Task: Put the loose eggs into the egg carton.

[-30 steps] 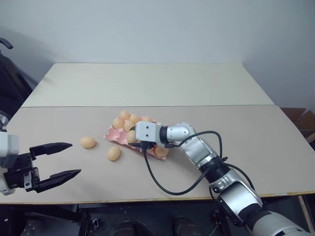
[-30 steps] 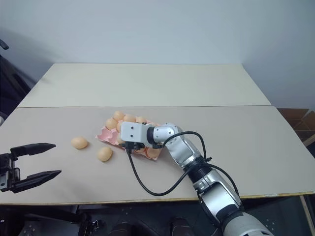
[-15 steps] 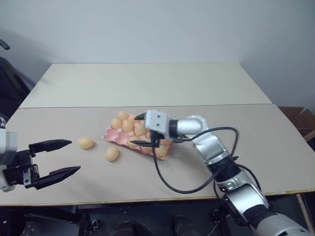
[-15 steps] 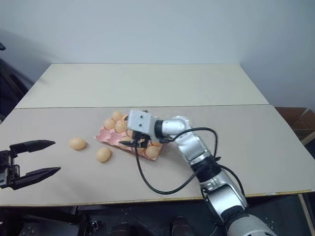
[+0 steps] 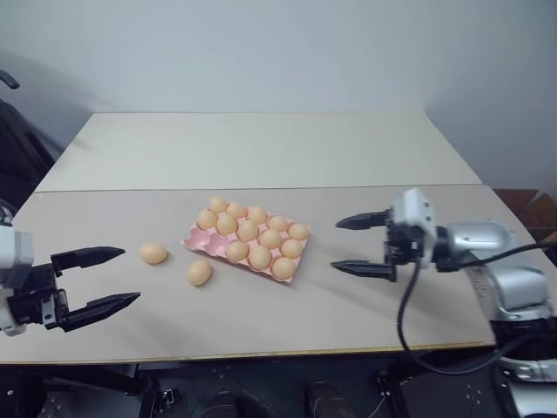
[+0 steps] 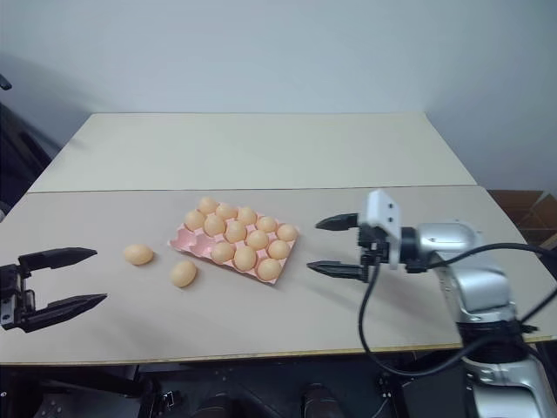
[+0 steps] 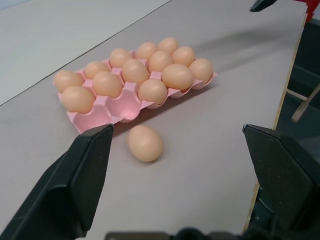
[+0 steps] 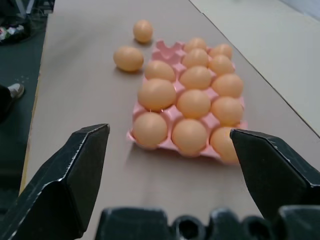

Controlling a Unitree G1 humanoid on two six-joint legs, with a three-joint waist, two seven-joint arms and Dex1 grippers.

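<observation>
The pink egg carton (image 5: 247, 242) is seen near the middle of the front bench (image 5: 348, 305), set a little askew. Thirteen eggs can be counted in its cups, and two cups at the corner toward the robot's left are seen empty in the left wrist view (image 7: 126, 106). Two loose eggs are left on the bench: one egg (image 5: 199, 273) lies just beside the carton's near-left corner, apart from it, and the other egg (image 5: 153, 253) lies further to the left, near but not touching anything. The right gripper (image 5: 359, 245) is held above the bench to the right of the carton, well apart from it, with its jaws wide apart and nothing between them. The left gripper (image 5: 97, 279) hovers at the left side, pointed toward the loose eggs, its jaws also apart and empty. The task is judged to be mostly done; two free cups are visible for two remaining eggs.
</observation>
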